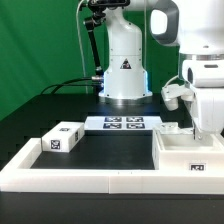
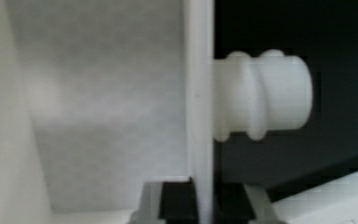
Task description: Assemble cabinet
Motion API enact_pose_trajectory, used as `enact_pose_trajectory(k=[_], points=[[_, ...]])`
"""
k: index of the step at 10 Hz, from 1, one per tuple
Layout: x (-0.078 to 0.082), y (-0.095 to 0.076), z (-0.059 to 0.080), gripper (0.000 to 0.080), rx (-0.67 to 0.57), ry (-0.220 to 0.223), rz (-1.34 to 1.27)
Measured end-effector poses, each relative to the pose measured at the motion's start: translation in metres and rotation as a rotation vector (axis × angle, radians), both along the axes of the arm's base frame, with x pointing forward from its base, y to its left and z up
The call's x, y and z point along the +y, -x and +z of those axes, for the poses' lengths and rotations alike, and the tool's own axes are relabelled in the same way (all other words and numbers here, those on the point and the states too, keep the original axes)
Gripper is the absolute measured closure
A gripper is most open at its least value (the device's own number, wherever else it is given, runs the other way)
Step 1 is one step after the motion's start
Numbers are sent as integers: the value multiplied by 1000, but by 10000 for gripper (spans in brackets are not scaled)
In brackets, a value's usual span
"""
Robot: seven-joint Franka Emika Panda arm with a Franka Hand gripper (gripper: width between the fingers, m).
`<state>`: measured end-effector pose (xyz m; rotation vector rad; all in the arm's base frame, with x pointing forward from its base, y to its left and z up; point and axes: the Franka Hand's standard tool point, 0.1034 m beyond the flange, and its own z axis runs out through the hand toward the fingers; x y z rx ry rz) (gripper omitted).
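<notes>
**Exterior view:** the white robot hand hangs upright at the exterior view's right, just over the open white matte box shell [image 1: 183, 150] on the black table [image 1: 100, 152]. A ribbed white knob [image 1: 173, 95] sticks off the shell's back wall. I read that wall as part of the shell. It is held by the gripper with the knob facing out. The tool is partly hidden in this view.

The small white tagged block [image 1: 62, 140] sits well apart at the exterior view's left, inside the low white L-shaped border wall [image 1: 100, 180]. I'd guess it is parked there clear of the work area. The marker board [image 1: 125, 124] lies flat further back.

**Wrist view:** the gripper [image 2: 195, 200] is pinching the shell's back wall by its thin edge, with one dark finger pad [image 2: 163, 205] on each face. Gripping the edge leaves both faces and the knob [image 2: 265, 95] free. The knob sits near the grip, off to one side, and is not touched. The pale surface on the wall's other side is too blurred to identify.

Main risk, as I judge it: with such a narrow edge grip, the shell could pivot in the fingers.
</notes>
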<state>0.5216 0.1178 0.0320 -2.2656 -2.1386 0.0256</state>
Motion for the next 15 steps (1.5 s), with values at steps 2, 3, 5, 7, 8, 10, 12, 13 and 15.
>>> enact_pose_trajectory(k=[2, 3, 5, 7, 8, 10, 12, 13, 15], points=[[0, 0, 0, 764, -3, -1, -2], [-1, 1, 0, 705, -2, -1, -3], [-1, 2, 1, 487, -4, 0, -2], [-5, 5, 10, 213, -12, 4, -3], [-8, 8, 18, 213, -19, 8, -5], [-15, 28, 38, 55, -40, 19, 0], [-15, 48, 41, 7, -52, 17, 10], [-11, 58, 43, 1, -67, 9, 20], [-7, 65, 39, 2, -66, 2, 28]])
